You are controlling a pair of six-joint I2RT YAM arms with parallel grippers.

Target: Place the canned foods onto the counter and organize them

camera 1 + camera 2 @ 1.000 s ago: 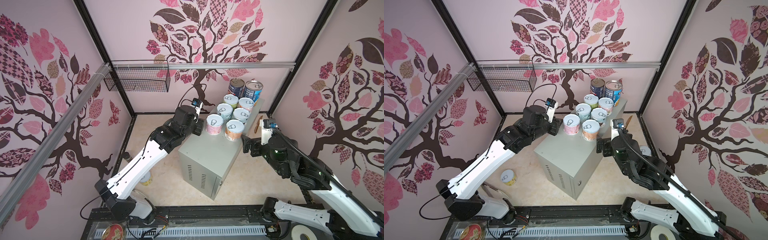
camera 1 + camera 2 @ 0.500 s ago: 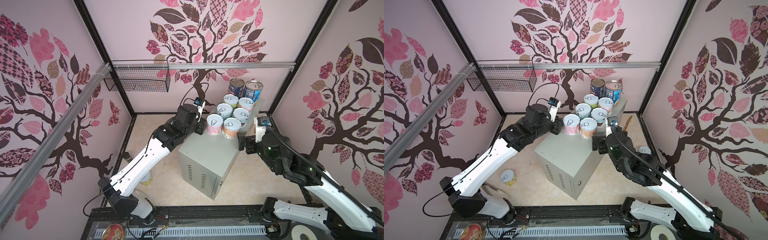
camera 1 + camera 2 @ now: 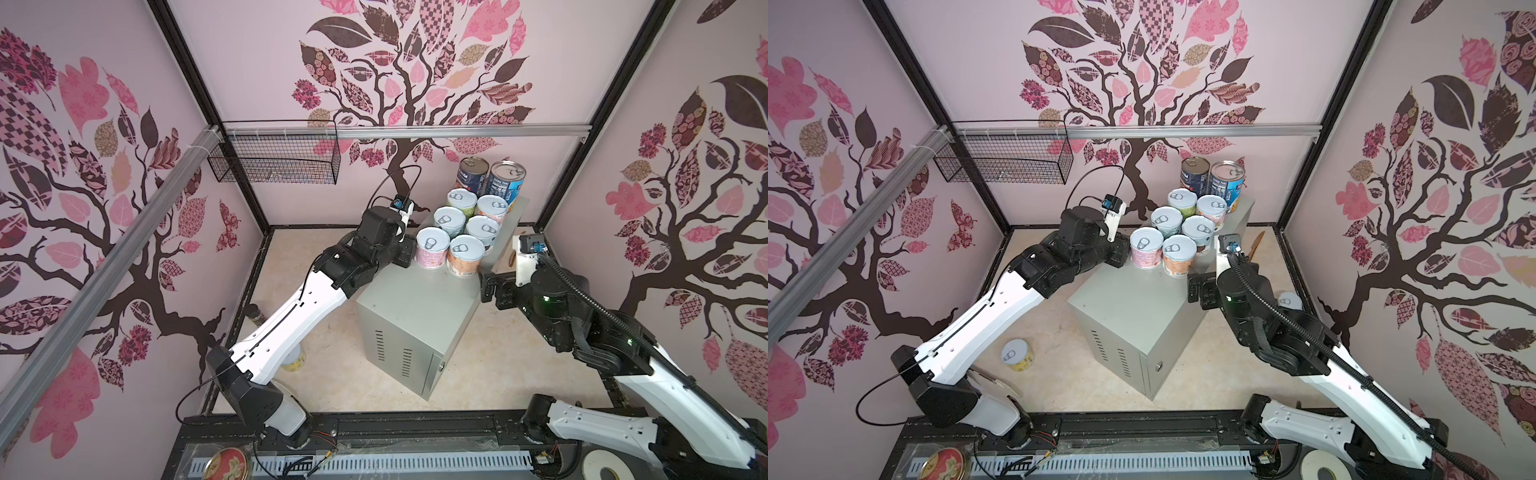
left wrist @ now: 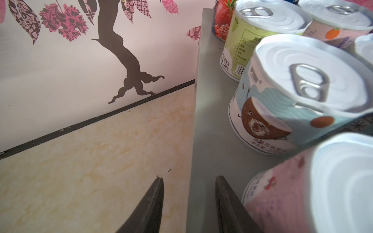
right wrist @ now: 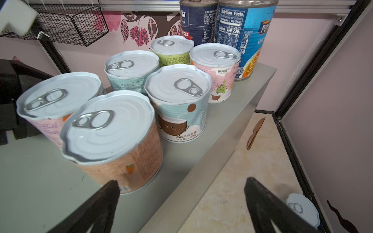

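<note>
Eight canned foods (image 3: 481, 227) are shown grouped two abreast at the far end of the counter (image 3: 415, 307), with the taller blue tins (image 3: 505, 183) rearmost. A yellow can (image 3: 1016, 355) is seen on the floor by the left arm's base, and another can (image 5: 302, 209) on the floor to the counter's right. The left gripper (image 4: 188, 179) is held narrowly parted and empty just beside the pink can (image 3: 432, 249), while the right gripper (image 5: 181, 183) is spread wide and empty near the orange can (image 5: 113, 141).
</note>
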